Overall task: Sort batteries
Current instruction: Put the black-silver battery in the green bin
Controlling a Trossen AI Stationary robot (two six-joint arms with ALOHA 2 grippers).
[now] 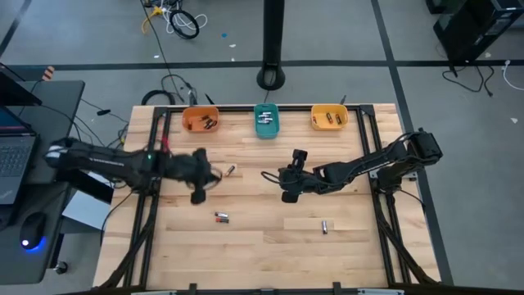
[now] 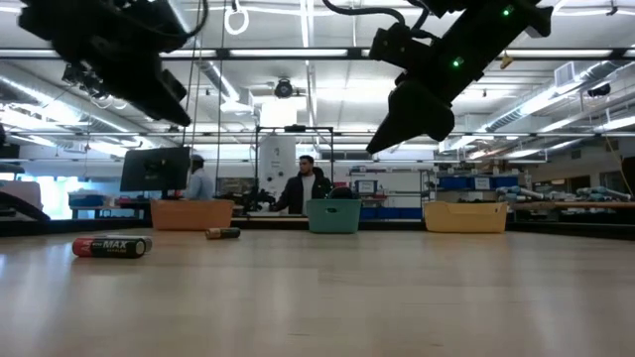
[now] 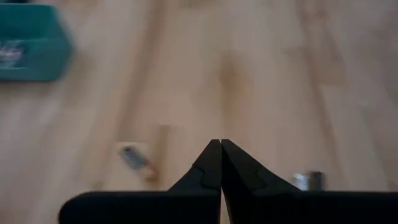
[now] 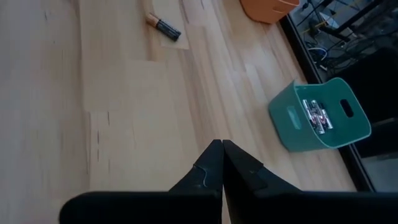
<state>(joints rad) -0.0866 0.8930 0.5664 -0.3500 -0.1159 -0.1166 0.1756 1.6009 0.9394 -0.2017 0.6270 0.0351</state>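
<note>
Four loose batteries lie on their sides on the wooden table: a small one (image 1: 230, 170), a black and red one (image 1: 220, 217) (image 2: 111, 246), another beside it and a silver one (image 1: 324, 226). More cells lie in the orange bin (image 1: 199, 120), teal bin (image 1: 266, 120) and yellow bin (image 1: 329, 118) at the far edge. My left gripper (image 1: 214, 174) (image 3: 221, 144) hovers shut just left of the small battery (image 3: 132, 155). My right gripper (image 1: 266, 174) (image 4: 222, 144) hovers shut right of that battery (image 4: 163, 27), its fingers pointing toward the table's left.
Black frame rails run along the table's left, right and far edges (image 1: 246, 107). In the low view both arms hang above the tabletop, and people (image 2: 308, 188) stand in the room beyond the bins. The bare wood near the front edge (image 1: 262, 254) holds nothing.
</note>
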